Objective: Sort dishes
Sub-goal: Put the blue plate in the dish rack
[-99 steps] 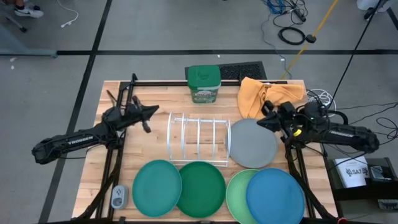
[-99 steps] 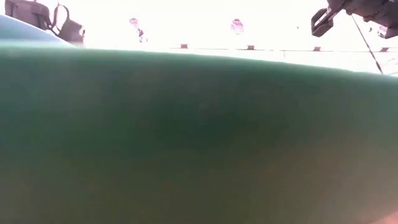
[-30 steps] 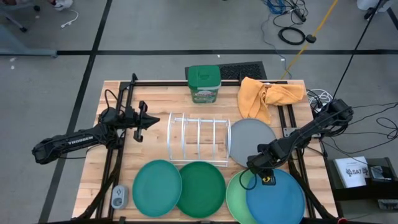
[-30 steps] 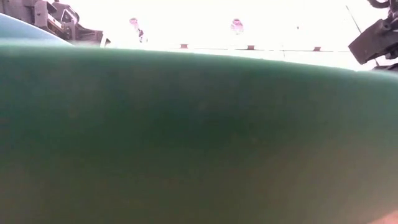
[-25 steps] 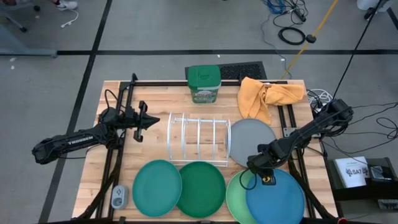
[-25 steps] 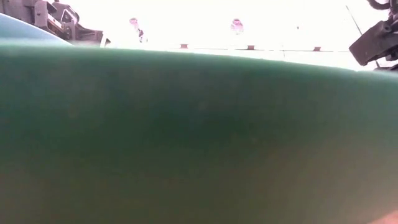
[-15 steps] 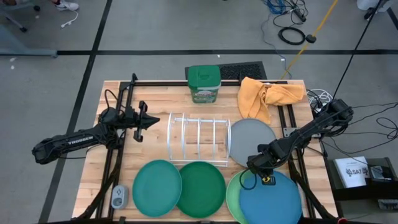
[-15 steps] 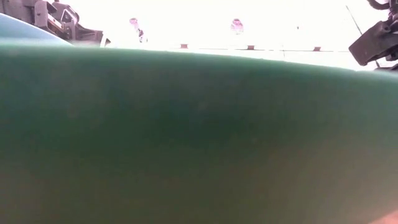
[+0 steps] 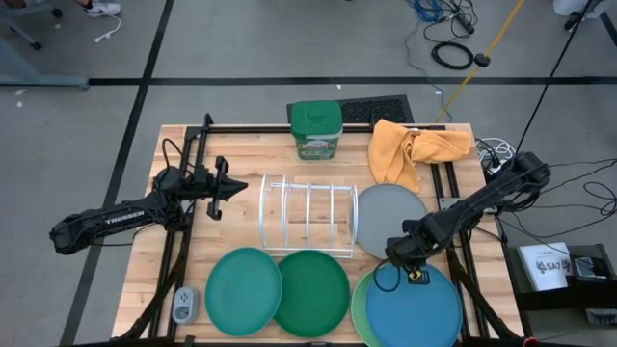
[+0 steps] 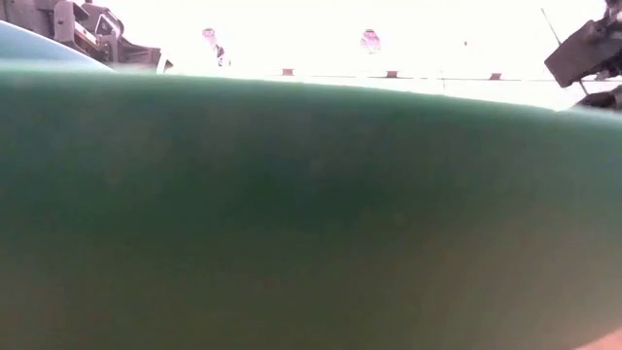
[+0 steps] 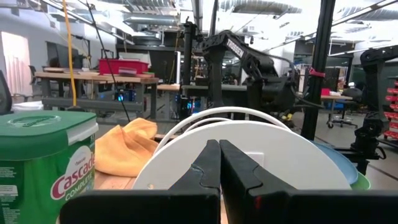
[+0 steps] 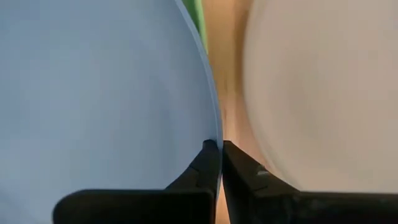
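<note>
Five plates lie on the wooden table. The teal plate (image 9: 243, 291) and dark green plate (image 9: 311, 294) are at the near edge. The blue plate (image 9: 415, 308) lies on top of the light green plate (image 9: 359, 301), of which only a sliver shows. The grey plate (image 9: 390, 220) lies flat beside a white wire rack (image 9: 308, 217). My right gripper (image 9: 400, 255) is shut on the blue plate's far rim. My left gripper (image 9: 227, 186) is shut and empty, left of the rack. The dark green plate (image 10: 311, 214) fills the low view. My right gripper pinches the blue plate's rim (image 12: 213, 134) on its far side, between its two fingers. The fingers slant down from the table's far right. The plate's near part rests over the light green plate (image 12: 198, 18); whether the held rim is raised, I cannot tell.
A green lidded tub (image 9: 316, 130) and an orange cloth (image 9: 415, 149) sit at the far edge. A small grey device (image 9: 183, 306) lies at the near left corner. Black frame rails run along both sides of the table.
My right gripper has come down and shut on the blue plate's rim. The plate has slid a little toward the table's left over the light green plate, covering more of it.
</note>
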You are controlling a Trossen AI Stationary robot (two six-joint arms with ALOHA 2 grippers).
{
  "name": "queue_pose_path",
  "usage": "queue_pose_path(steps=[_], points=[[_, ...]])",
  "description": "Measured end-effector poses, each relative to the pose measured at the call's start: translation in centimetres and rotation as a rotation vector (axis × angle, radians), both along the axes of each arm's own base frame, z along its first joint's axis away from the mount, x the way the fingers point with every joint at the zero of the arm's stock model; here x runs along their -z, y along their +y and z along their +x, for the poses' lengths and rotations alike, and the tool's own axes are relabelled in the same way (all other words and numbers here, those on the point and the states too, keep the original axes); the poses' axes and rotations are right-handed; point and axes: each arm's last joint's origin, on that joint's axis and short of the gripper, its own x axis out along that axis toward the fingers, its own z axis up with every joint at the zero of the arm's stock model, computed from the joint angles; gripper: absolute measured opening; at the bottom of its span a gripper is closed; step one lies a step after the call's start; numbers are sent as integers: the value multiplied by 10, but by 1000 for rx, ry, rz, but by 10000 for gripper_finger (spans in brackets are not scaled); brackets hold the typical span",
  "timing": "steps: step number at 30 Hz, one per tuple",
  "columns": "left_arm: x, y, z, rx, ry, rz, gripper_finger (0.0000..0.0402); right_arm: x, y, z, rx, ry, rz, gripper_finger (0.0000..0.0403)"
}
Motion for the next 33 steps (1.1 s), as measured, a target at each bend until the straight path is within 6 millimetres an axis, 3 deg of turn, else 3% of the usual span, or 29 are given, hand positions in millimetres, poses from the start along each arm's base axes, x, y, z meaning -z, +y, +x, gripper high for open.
queue_pose_path(steps=[15, 33], points=[[0, 0, 0, 0, 0, -2, 0, -117, -14, -2, 49, -264, -303, 1], [0, 0, 0, 0, 0, -3, 0, -220, -31, -11, -6, -673, -561, 0]])
